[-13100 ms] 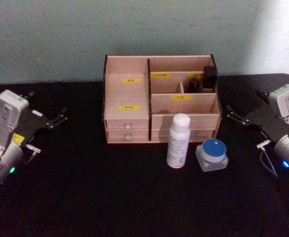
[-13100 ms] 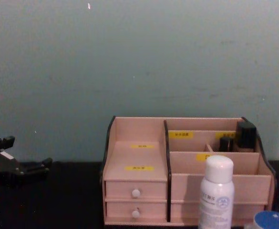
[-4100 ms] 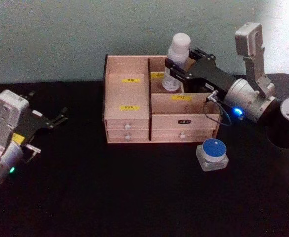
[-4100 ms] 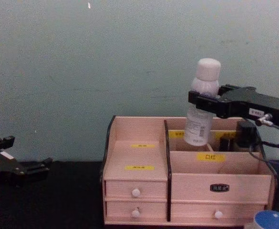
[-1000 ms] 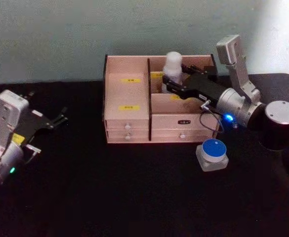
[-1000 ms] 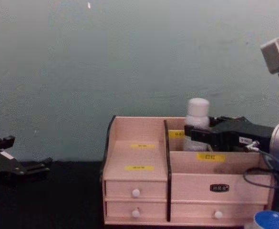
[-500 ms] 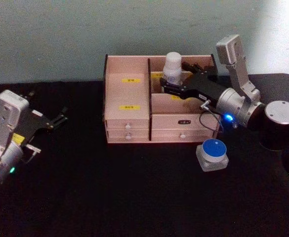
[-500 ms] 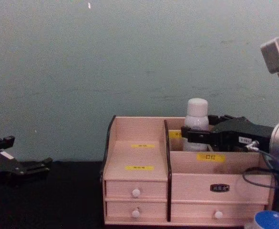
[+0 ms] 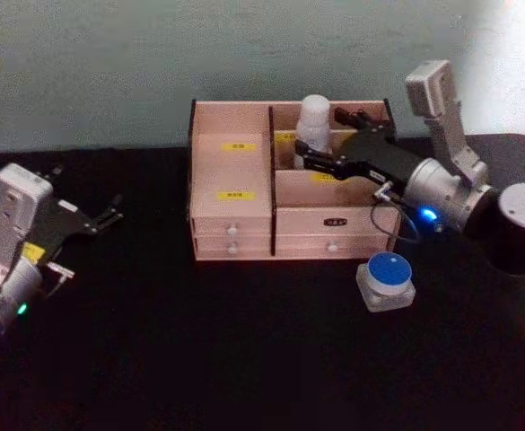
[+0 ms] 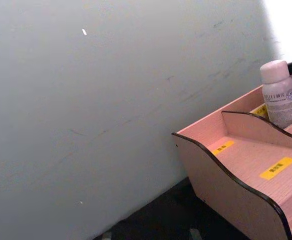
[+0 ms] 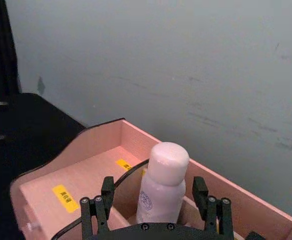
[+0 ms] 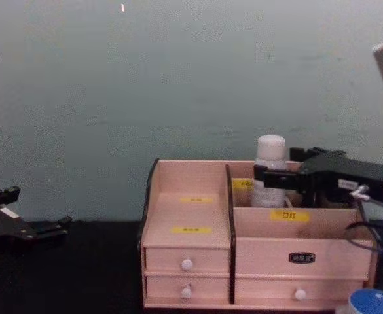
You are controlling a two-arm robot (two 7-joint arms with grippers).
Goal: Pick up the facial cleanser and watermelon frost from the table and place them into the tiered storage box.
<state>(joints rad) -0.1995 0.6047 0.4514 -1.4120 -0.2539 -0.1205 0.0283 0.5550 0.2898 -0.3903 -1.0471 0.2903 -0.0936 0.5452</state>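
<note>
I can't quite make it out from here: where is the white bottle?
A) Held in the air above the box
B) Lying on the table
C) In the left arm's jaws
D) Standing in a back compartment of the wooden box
D: the white bottle stands upright in a rear compartment of the wooden box, with the right arm's jaws spread on either side.

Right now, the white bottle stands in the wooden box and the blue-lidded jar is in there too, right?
No. The white bottle stands in the wooden box, but the blue-lidded jar sits on the table before it; the head view shows this.
</note>
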